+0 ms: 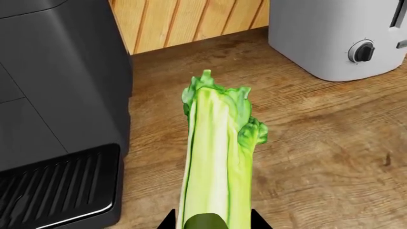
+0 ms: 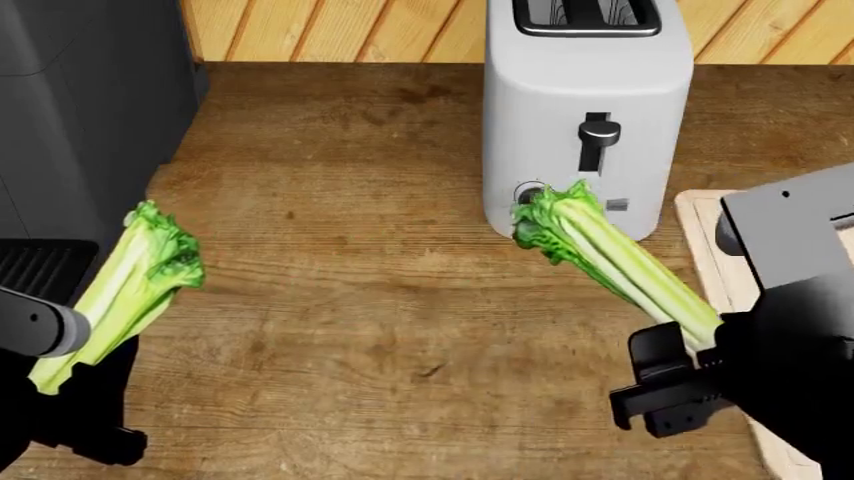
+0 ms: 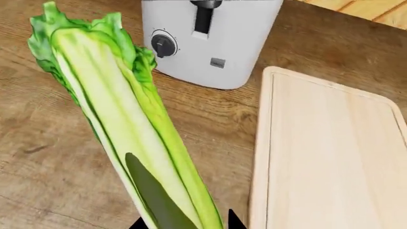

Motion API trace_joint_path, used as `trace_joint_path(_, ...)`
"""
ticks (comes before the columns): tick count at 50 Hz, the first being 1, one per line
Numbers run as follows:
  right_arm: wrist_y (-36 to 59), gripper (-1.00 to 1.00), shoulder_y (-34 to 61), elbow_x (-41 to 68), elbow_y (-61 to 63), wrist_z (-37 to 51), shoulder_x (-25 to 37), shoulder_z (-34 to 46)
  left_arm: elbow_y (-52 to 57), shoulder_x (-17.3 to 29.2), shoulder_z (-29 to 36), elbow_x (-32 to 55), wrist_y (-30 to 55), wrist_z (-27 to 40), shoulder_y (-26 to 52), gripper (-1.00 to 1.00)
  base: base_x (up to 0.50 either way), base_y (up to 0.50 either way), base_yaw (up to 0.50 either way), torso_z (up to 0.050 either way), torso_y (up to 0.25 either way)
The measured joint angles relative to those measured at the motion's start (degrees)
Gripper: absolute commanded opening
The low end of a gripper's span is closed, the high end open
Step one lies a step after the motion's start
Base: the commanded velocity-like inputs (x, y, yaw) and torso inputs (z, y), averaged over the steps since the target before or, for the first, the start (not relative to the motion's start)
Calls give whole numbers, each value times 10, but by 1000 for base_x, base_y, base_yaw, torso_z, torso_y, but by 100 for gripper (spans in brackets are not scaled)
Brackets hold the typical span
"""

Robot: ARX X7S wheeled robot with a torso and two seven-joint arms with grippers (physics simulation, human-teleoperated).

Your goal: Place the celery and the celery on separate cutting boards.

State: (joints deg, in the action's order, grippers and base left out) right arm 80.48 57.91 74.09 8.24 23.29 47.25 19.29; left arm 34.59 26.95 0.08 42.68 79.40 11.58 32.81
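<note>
Your left pincer (image 2: 67, 400) is pinching one celery (image 2: 120, 290) near its pale cut base, and the bunch is lifted off the desk (image 2: 360, 300), its dark leafy top pointing away from you. From the head camera it hangs at the left side of the wooden surface, just beside the dark appliance (image 2: 80, 120) that stands there. In the left wrist view the stalks run straight out from between the jaws, with the appliance's slotted tray (image 1: 57, 191) close alongside and the leaves aimed toward the wooden back panel (image 1: 190, 21).

Your right pincer (image 2: 674, 375) is pinching the second celery (image 2: 614, 255), also near its base. That bunch is tilted, its leafy end reaching up to the front of the white toaster (image 2: 587, 110) and overlapping the toaster's lower dial from the head camera; whether it touches the toaster cannot be told. It too is held clear of the desk.

The pale cutting board (image 3: 324, 152) with the grooved rim lies flat on the desk just to the right of that second celery, beside the toaster, with nothing on the part that shows. In the head view only its left edge (image 2: 697, 225) and far left corner appear beside your right arm. Neither celery rests on a board.
</note>
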Motion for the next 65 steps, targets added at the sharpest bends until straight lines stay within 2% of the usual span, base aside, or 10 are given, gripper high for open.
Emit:
trace_joint_path(17, 10, -100, -26, 24, -9, -2, 101, -34, -2, 2, 2, 3, -5, 6, 0, -100, 0, 0, 0, 0, 1)
trace_joint_path(25, -1, -100, -46, 21, -27, 5, 127, -44, 2, 4, -3, 9, -4, 9, -2, -100, 0, 0, 0, 0, 1)
trace_joint_path(37, -54, -100, -10, -66, -131, 16, 77, 1, 0, 8, -2, 11, -11, 9, -7, -100, 0, 0, 0, 0, 1)
trace_joint_path(50, -101, -100, 39, -148, -244, -8, 12, 67, -6, 11, 2, 11, -20, 10, -11, -100, 0, 0, 0, 0, 1)
trace_joint_path(64, -127, -100, 36, -177, -289, -21, -6, 94, -7, 13, 3, 15, -23, 14, -13, -100, 0, 0, 0, 0, 1)
trace_joint_path(65, -128, 100, 35, -178, -290, -22, -6, 94, -7, 13, 3, 15, -23, 14, -13, -100, 0, 0, 0, 0, 0)
